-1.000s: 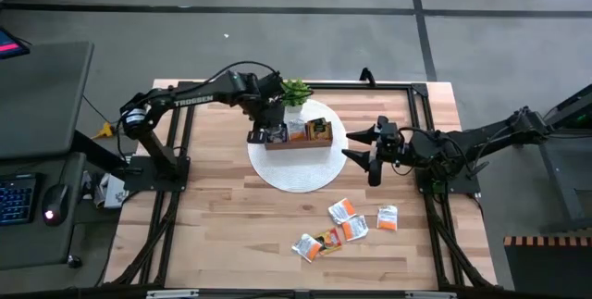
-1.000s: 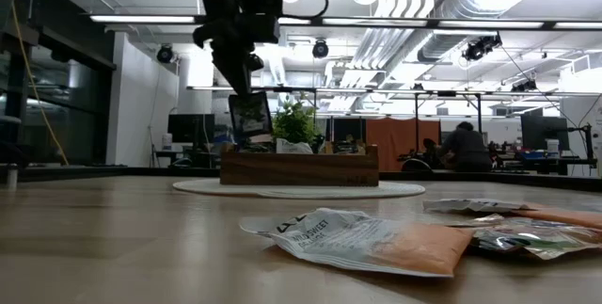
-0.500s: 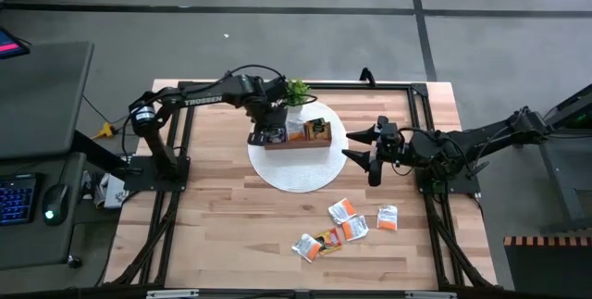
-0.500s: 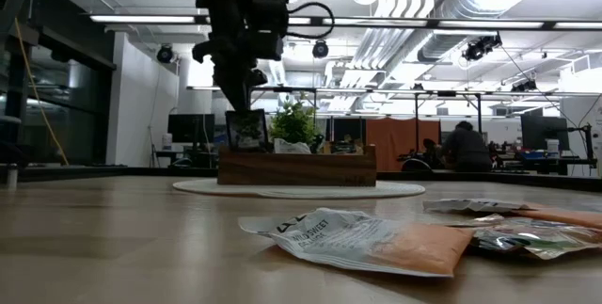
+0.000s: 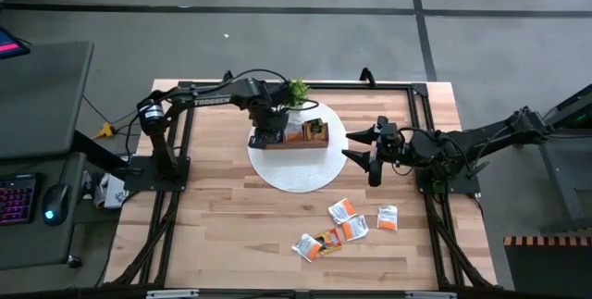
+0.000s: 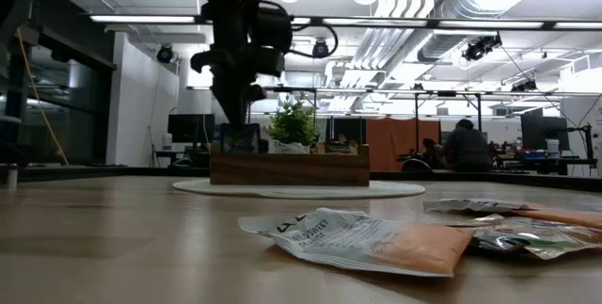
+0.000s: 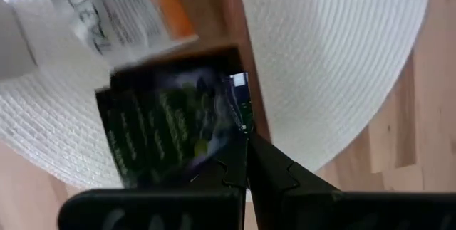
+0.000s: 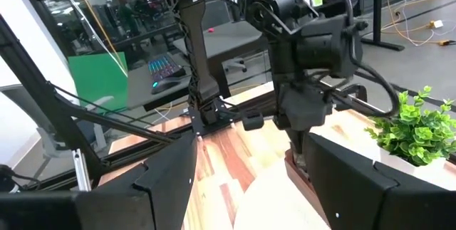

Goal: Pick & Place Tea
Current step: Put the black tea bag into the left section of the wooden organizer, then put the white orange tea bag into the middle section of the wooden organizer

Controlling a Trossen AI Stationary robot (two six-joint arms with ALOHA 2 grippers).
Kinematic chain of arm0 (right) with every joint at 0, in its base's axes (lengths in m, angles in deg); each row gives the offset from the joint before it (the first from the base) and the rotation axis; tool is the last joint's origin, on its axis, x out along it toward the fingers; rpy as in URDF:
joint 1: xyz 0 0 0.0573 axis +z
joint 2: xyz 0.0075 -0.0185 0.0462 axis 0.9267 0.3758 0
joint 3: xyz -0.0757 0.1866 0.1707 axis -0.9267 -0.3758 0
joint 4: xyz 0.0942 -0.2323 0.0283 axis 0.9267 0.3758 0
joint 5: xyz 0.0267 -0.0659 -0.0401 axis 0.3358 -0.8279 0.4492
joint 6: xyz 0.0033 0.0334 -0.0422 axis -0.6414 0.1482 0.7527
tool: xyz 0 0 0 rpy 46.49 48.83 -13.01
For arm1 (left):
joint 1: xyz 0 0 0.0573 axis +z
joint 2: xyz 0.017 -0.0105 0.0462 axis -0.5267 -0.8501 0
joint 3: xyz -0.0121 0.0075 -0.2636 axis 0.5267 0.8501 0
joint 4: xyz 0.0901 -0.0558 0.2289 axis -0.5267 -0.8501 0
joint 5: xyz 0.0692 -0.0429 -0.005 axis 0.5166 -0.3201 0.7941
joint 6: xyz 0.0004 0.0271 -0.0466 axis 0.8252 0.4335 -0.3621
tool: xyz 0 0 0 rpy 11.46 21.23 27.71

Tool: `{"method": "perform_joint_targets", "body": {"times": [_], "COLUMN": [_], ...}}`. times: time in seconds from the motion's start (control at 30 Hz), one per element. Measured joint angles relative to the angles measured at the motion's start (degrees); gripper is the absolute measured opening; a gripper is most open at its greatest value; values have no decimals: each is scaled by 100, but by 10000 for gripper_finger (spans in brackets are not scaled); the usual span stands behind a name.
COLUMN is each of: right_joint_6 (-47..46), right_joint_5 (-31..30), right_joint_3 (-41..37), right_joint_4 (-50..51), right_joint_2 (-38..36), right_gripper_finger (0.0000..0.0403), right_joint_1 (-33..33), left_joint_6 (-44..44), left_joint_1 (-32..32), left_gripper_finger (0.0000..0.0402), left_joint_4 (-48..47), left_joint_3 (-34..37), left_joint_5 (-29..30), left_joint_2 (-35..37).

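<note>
Over the wooden tray [image 5: 298,140] on the round white mat [image 5: 298,171], your left gripper [image 5: 268,132] is down at the tray's left end compartment, its fingers clamped on a dark green-black sachet [image 7: 171,127]. From the left wrist you see that sachet pinched at its edge and sitting in the end compartment, with a white and orange sachet [image 7: 121,9] lying in the next one. From table height the dark sachet [image 6: 239,138] stands upright, its top showing above the tray wall, right beneath the gripper. Behind the tray stands the plant [image 5: 296,91].

Your right gripper [image 5: 363,143] hangs to the right of the mat, above bare table, fingers spread wide and holding nothing, pointing toward the tray.

You have more tea loose on the table's near side: a scatter of orange and white sachets [image 5: 344,223], well apart from the tray and from both grippers.
</note>
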Motion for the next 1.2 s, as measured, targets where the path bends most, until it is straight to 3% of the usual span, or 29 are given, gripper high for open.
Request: {"method": "perform_joint_targets", "body": {"times": [0.53, 0.97, 1.2], "right_joint_6": [-12, -11, 3], "right_joint_5": [-8, -9, -8], "right_joint_3": [0, 0, 0], "right_joint_4": [-17, -17, -17], "right_joint_2": [0, 0, 0], "right_gripper_finger": [252, 252, 252], "right_joint_1": [-1, -1, -1], "left_joint_6": [-146, -312, -451], "left_joint_1": [0, 0, 0], "left_gripper_finger": [8, 160, 201], "left_joint_4": [141, 297, 115], "left_joint_3": [-19, -19, -482], "left_joint_5": [290, 1076, 1286], "left_joint_2": [-114, -114, -112]}}
